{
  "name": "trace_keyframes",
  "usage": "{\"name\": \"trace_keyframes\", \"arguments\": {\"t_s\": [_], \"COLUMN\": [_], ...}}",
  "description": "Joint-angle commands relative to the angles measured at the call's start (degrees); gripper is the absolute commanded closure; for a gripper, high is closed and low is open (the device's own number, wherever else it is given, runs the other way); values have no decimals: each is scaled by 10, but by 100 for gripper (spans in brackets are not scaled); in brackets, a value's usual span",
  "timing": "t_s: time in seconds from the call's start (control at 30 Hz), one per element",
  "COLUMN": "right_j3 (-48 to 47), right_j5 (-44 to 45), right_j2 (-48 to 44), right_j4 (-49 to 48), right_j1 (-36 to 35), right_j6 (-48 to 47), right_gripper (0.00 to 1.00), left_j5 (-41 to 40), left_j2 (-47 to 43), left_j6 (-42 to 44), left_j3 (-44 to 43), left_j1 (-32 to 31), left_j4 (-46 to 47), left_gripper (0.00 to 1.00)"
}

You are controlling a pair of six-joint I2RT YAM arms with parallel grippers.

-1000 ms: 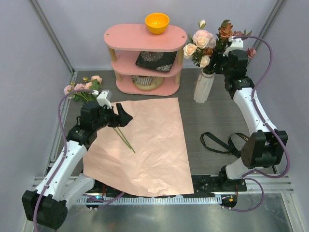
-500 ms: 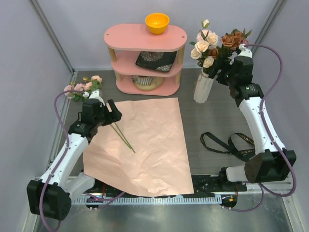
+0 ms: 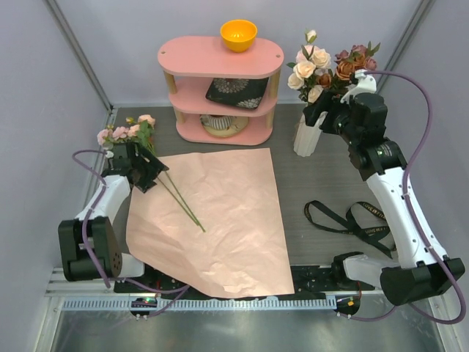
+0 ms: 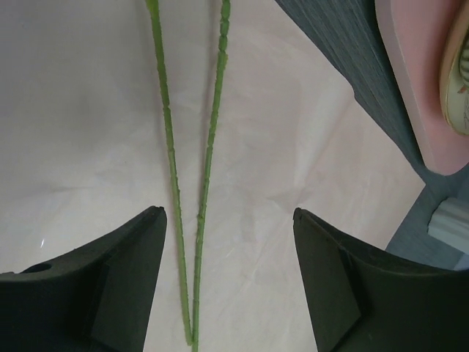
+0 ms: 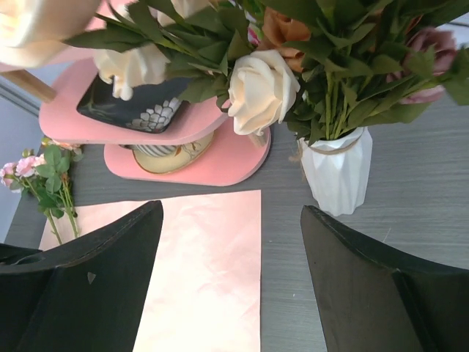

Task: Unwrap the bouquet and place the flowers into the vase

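Note:
The bouquet lies unwrapped: its salmon-pink paper [image 3: 212, 220] is spread flat mid-table. Two remaining flowers, small pink roses [image 3: 124, 133], lie at the paper's left corner, their thin green stems [image 4: 209, 147] running out over the sheet. My left gripper [image 3: 155, 176] hovers open over those stems, which pass between its fingers nearer the left one [image 4: 229, 220]. The white ribbed vase [image 3: 309, 133] stands back right, filled with cream, peach and mauve roses [image 3: 322, 66]. My right gripper [image 3: 322, 117] is open and empty just beside the vase [image 5: 338, 170], below the blooms [image 5: 264, 88].
A pink three-tier shelf [image 3: 220, 81] stands at the back with an orange bowl [image 3: 239, 34] on top and dishes on the lower tiers. The black ribbon [image 3: 344, 216] lies loose on the grey table right of the paper.
My right gripper has opened and dropped back from the blooms, which now stand in the vase. My left gripper has slid left along the stems toward the pink roses.

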State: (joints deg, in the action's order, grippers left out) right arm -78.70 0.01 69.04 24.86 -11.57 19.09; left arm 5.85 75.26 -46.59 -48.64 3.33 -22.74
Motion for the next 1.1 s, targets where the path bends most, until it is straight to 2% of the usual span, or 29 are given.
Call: {"name": "trace_keyframes", "arguments": {"t_s": [0.0,0.1,0.23,0.4,0.53,0.63,0.77,0.9,1.03,1.07], "right_j3": [-11,7,84,134,136,140,149,158,168,171], "right_j5": [-14,-52,-105,-124,-118,-113,-98,-83,-80,-80], "right_j2": [-50,-67,-86,-80,-72,-72,-80,-86,-87,-87], "right_j4": [-36,-50,-95,-146,-141,-133,-126,-131,-135,-136], "right_j1": [1,-1,-13,-58,-95,-110,-119,-127,-136,-143], "right_j6": [-13,8,50,73,67,66,68,74,92,92], "right_gripper": [18,18,18,18,18,18,18,19,20,20], "left_j5": [108,62,-28,-100,-104,-98,-112,-87,-92,-77], "left_j2": [58,70,60,119,150,178,218,247,284,289], "left_j6": [-68,-62,-80,-83,-85,-80,-54,-37,-16,-13], "left_j3": [1,-6,-6,-50,-51,-61,-66,-58,-71,-77], "left_j1": [59,66,66,65,66,67,69,76,79,81], "left_j4": [81,75,94,103,163,183,197,263,259,253], "left_gripper": [29,30,31,35,37,43,60,66,70,77]}}
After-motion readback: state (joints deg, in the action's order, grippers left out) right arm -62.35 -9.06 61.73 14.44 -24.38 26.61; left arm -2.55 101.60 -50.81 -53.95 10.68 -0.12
